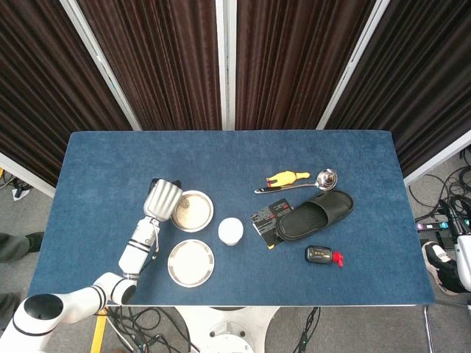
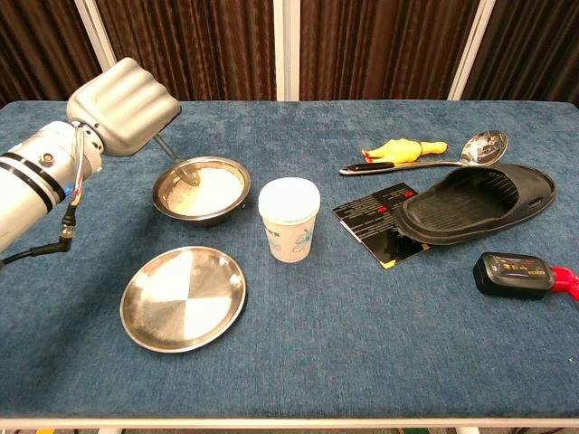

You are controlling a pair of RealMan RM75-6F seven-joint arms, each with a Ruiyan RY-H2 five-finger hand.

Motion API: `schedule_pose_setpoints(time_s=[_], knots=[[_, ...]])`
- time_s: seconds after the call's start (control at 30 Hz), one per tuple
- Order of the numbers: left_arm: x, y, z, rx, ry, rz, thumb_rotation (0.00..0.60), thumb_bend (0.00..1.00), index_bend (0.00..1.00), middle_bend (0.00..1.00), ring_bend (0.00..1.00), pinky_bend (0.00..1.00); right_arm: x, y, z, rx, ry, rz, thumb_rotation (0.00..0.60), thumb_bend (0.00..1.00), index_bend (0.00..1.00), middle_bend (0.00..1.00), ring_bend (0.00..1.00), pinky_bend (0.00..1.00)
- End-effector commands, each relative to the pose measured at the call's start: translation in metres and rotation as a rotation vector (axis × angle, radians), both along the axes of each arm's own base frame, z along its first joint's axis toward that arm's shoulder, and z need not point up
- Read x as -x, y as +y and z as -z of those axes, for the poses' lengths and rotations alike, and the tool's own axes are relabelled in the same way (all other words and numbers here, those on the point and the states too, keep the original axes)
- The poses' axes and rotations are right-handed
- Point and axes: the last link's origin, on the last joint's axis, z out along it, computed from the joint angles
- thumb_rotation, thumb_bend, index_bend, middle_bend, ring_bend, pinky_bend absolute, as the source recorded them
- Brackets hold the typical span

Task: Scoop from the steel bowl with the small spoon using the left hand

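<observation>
One hand is in play from the head view: the left hand (image 1: 163, 198) sits clenched at the left rim of the steel bowl (image 1: 192, 211), on the left part of the blue table (image 1: 353, 154). What it grasps is hidden from up here. The right hand is nowhere on the table. Counting: one bowl with pale grains, one flat steel plate (image 1: 190, 262) just in front of it, one paper cup (image 1: 230, 231), one black slipper (image 1: 315, 215), one black booklet (image 1: 265, 219), one yellow rubber chicken (image 1: 288, 177), one ladle (image 1: 297, 184), one black bottle.

Down to the chest view, and it's clearer: the left hand (image 2: 122, 107) grips the small spoon (image 2: 174, 164) by its handle, shaft slanting down, tip dipping into the grains at the bowl's (image 2: 201, 190) left side. To scoop well, I'd say the tip wants to push under the grains, then level off before lifting, slowly, so nothing spills and the light bowl doesn't slide toward the cup (image 2: 289, 219). The same count holds here: one plate (image 2: 184, 298), one slipper (image 2: 475, 202), one ladle (image 2: 434, 159), one chicken (image 2: 403, 149), one bottle (image 2: 514, 274).
</observation>
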Motion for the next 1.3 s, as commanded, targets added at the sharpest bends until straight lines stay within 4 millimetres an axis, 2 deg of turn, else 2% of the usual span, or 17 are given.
schedule_pose_setpoints(time_s=[0.03,0.47,0.6,0.87,1.3], knots=[[0.001,-0.001,0.003,-0.008,0.012,0.022,0.600,0.49,0.60,0.97,0.92,1.00,0.000,0.000,0.000,-0.001,-0.002,0.000,0.600,0.17,0.05,0.23,0.00,0.07],[0.002,-0.019,0.024,0.034,0.017,0.047,0.600,0.49,0.60,0.97,0.92,1.00,0.004,0.001,0.004,-0.006,-0.014,0.021,0.600,0.17,0.05,0.24,0.00,0.07],[0.001,-0.019,0.025,0.067,-0.067,0.005,0.600,0.49,0.60,0.97,0.92,1.00,0.005,0.001,0.004,-0.005,-0.017,0.022,0.600,0.17,0.05,0.24,0.00,0.07],[0.004,-0.012,0.012,0.116,-0.255,-0.099,0.600,0.49,0.60,0.98,0.92,1.00,0.004,0.002,0.002,-0.001,-0.015,0.021,0.600,0.17,0.05,0.24,0.00,0.07],[0.023,0.001,-0.011,0.186,-0.524,-0.287,0.600,0.49,0.60,0.97,0.91,1.00,0.001,0.000,0.004,-0.004,-0.010,0.019,0.600,0.17,0.05,0.24,0.00,0.07]])
